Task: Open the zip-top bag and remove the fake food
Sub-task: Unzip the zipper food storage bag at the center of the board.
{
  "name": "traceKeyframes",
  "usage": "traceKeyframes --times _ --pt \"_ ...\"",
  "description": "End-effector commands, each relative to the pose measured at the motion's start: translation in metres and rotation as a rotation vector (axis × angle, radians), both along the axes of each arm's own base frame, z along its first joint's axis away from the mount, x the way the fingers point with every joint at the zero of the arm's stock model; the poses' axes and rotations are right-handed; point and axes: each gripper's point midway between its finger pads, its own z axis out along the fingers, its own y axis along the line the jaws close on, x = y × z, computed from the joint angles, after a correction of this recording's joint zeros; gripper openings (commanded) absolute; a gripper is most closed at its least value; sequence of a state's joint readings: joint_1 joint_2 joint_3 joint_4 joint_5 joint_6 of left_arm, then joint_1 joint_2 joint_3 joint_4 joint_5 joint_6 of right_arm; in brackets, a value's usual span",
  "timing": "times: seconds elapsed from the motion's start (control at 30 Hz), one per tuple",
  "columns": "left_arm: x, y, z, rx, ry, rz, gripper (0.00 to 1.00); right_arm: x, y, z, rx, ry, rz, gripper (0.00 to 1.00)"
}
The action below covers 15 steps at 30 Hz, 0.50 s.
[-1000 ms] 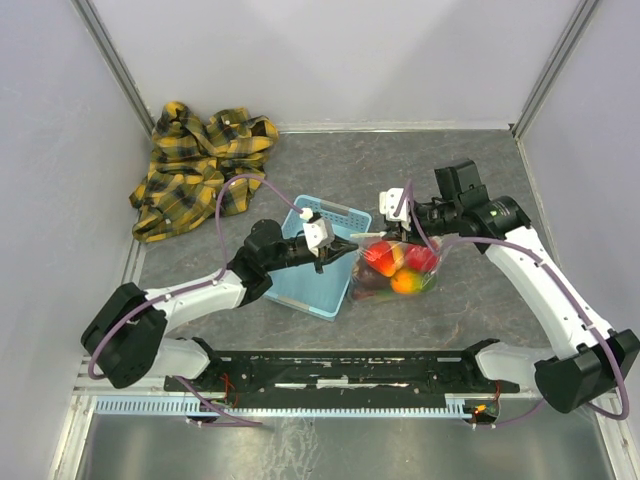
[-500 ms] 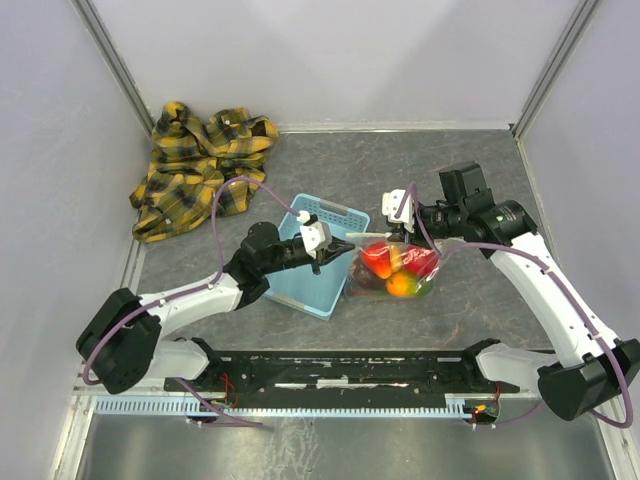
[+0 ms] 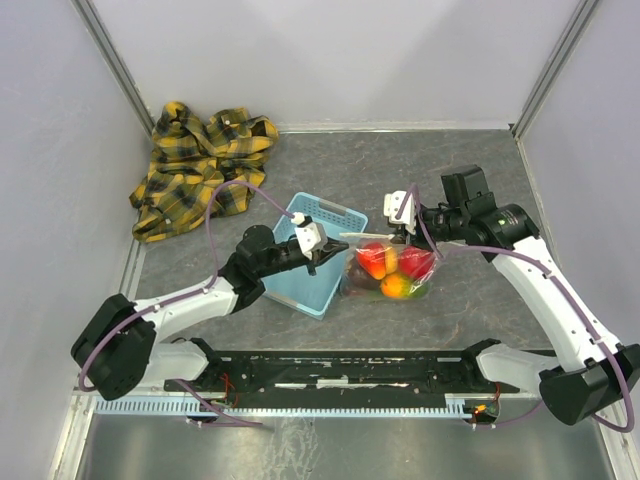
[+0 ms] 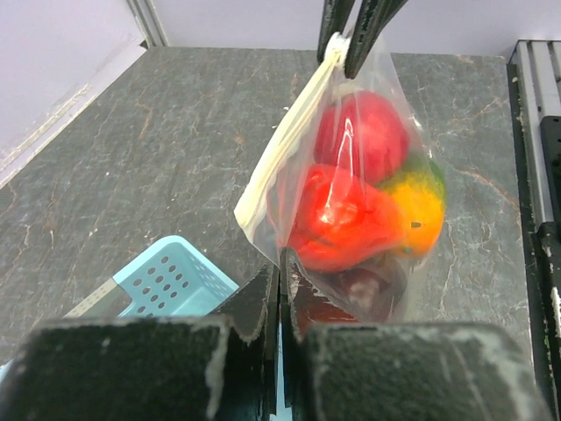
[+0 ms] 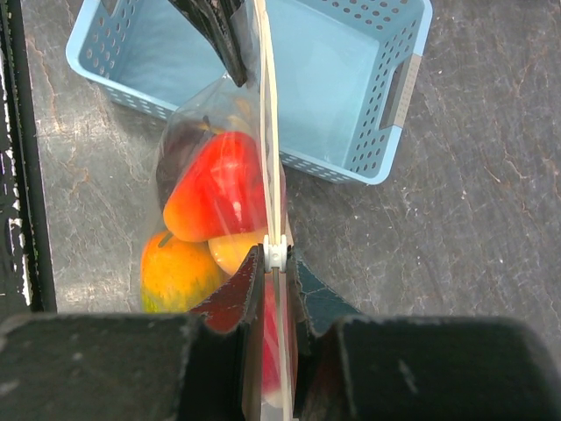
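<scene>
Both grippers hold the zip-top bag (image 3: 385, 270) near the middle of the table (image 3: 480, 180), just beside the basket (image 3: 300, 290): the left gripper (image 3: 335, 250) is pinched shut on one end, the right gripper (image 3: 405, 232) is narrow on the zip strip, which seems partly open, but all the fake food (image 3: 390, 262) is inside

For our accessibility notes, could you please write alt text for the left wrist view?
A clear zip-top bag of colourful fake food hangs between the shut left tool, near, and the right tool, far, beside a blue basket.
</scene>
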State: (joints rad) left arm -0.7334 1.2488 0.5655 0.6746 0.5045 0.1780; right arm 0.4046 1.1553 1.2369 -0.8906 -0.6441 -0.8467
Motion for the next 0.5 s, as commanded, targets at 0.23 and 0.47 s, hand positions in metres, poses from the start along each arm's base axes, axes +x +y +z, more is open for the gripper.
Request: traceKeyframes --times 0.23,0.47 --pt "0.021 0.028 0.004 0.009 -0.047 0.135 0.03 0.007 -0.006 0.01 0.024 -0.037 -0.053 0.14" --pt "0.03 0.039 0.007 0.001 -0.045 0.193 0.03 0.01 -0.01 0.011 0.031 -0.038 -0.081 0.14"
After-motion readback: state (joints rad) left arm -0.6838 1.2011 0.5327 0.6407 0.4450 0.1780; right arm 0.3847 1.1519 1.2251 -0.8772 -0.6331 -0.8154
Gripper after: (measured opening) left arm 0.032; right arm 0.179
